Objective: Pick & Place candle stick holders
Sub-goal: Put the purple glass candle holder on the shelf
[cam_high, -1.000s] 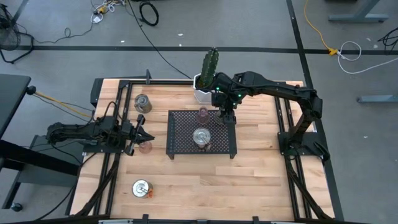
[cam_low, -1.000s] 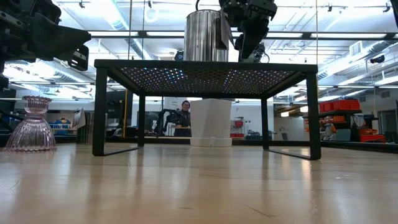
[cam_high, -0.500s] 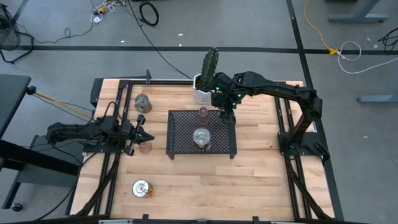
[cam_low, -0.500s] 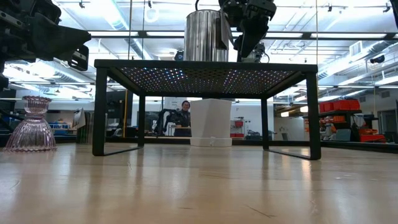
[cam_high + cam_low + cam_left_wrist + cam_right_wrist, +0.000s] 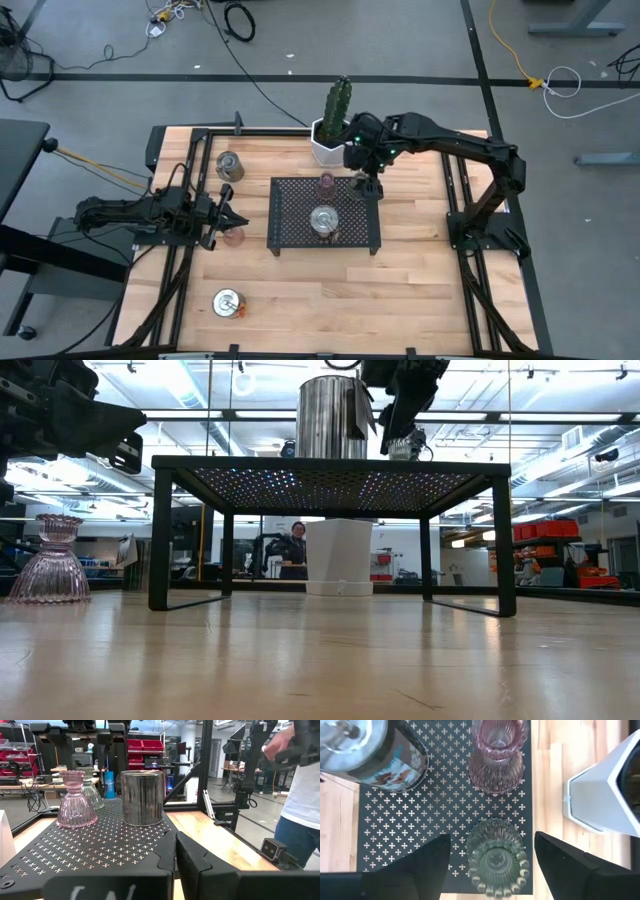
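Above the black mesh metal tray [image 5: 395,820], the right gripper [image 5: 492,857] hangs wide open and empty over the greenish ribbed glass holder [image 5: 495,857], which stands free beside the pink ribbed glass holder [image 5: 496,757], apparently just released.

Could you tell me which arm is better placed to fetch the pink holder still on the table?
Probably the left: its gripper, jaws shut, sits right beside that pink holder, while the right gripper hangs over the tray, jaws open.
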Robot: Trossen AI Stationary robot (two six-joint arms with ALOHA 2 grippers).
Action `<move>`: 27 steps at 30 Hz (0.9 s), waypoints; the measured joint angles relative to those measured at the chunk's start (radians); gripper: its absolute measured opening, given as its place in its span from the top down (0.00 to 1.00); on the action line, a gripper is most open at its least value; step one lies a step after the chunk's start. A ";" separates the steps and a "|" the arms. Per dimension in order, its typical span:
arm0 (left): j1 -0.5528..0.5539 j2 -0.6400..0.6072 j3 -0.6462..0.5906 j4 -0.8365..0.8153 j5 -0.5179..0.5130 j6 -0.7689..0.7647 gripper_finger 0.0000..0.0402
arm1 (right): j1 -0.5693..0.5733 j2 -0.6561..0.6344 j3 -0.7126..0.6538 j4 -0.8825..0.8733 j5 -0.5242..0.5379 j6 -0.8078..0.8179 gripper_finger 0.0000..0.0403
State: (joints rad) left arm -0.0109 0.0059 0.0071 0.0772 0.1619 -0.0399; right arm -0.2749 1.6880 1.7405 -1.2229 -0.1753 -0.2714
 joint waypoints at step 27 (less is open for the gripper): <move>0.000 0.000 0.000 0.000 0.000 0.000 0.95 | 0.161 -0.179 0.000 0.011 0.111 0.053 0.25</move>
State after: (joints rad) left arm -0.0109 0.0060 0.0067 0.0773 0.1619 -0.0399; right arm -0.1137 1.5085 1.7405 -1.2124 -0.0645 -0.2187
